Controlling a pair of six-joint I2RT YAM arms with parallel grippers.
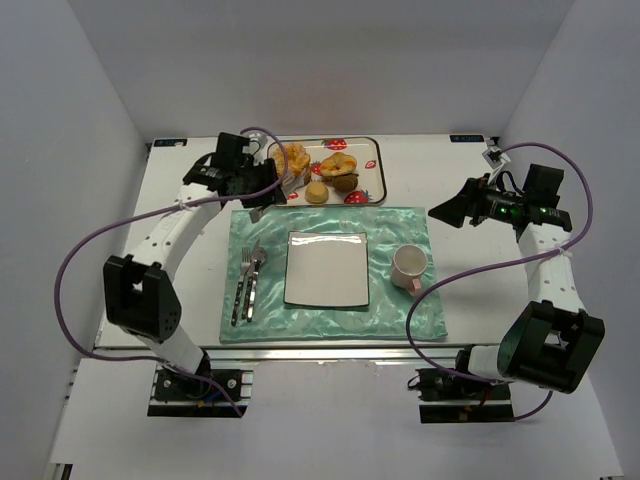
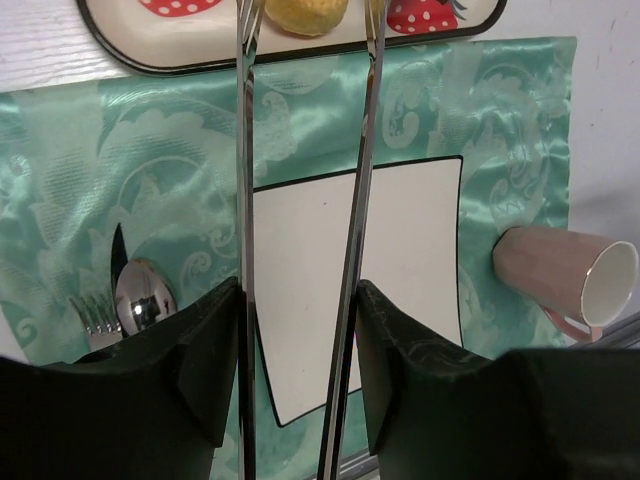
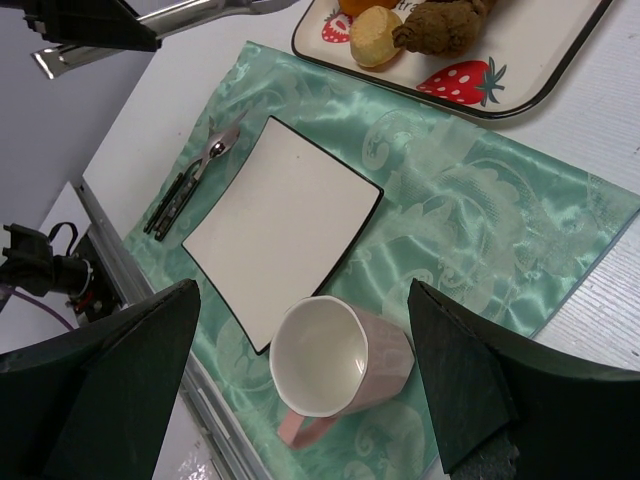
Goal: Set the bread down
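Several breads lie on the strawberry-print tray (image 1: 376,170): orange pastries (image 1: 295,157), a dark piece (image 1: 345,182) and a small round bun (image 1: 316,193). The bun also shows in the left wrist view (image 2: 305,12) and the right wrist view (image 3: 375,22). My left gripper (image 1: 268,195) is shut on metal tongs (image 2: 360,200), whose two arms run between its fingers (image 2: 205,340) and point at the bun from the tray's near edge. The tong arms stand apart and hold nothing. The white square plate (image 1: 327,268) is bare. My right gripper (image 1: 445,212) is open and empty above the mat's right edge.
A pink mug (image 1: 409,266) stands right of the plate on the green satin placemat (image 1: 400,225). A fork, knife and spoon (image 1: 247,285) lie left of the plate. White walls enclose the table on three sides.
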